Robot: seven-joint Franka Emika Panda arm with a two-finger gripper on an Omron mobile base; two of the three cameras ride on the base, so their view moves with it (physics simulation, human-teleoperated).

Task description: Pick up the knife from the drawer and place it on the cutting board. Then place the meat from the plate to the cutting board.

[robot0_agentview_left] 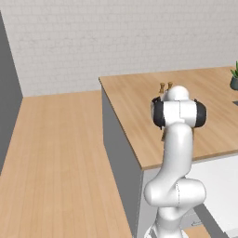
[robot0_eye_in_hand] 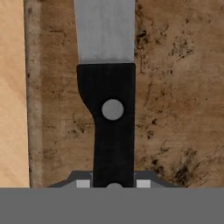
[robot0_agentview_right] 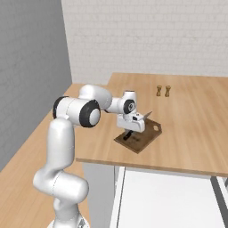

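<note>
Pale wood covers the counter [robot0_agentview_left: 139, 102] in the left base view, with its corner and near edge running down toward the arm. The white arm rises in front and hides the work area. Two small wooden shakers [robot0_agentview_left: 166, 86] peek out just above the arm's joint. A potted plant [robot0_agentview_left: 234, 79] sits at the far right edge. Open wooden floor lies to the left of the counter.

In the right base view, the arm reaches across the counter's near edge. The gripper [robot0_agentview_right: 129, 133] hangs low over the cutting board [robot0_agentview_right: 144, 136], which lies tilted close to that edge. The knife [robot0_agentview_right: 143, 116] juts from the hand, its blade angled up and to the right. The shakers stand well behind the board, with bare counter all around. A white drawer stands open below the counter's edge.

In the hand view, the black handle runs straight up from between the fingers [robot0_eye_in_hand: 83, 183], which are clamped on it. The grey blade extends toward the top. The dark brown board lies beneath the knife, its left edge beside a strip of pale counter.
</note>
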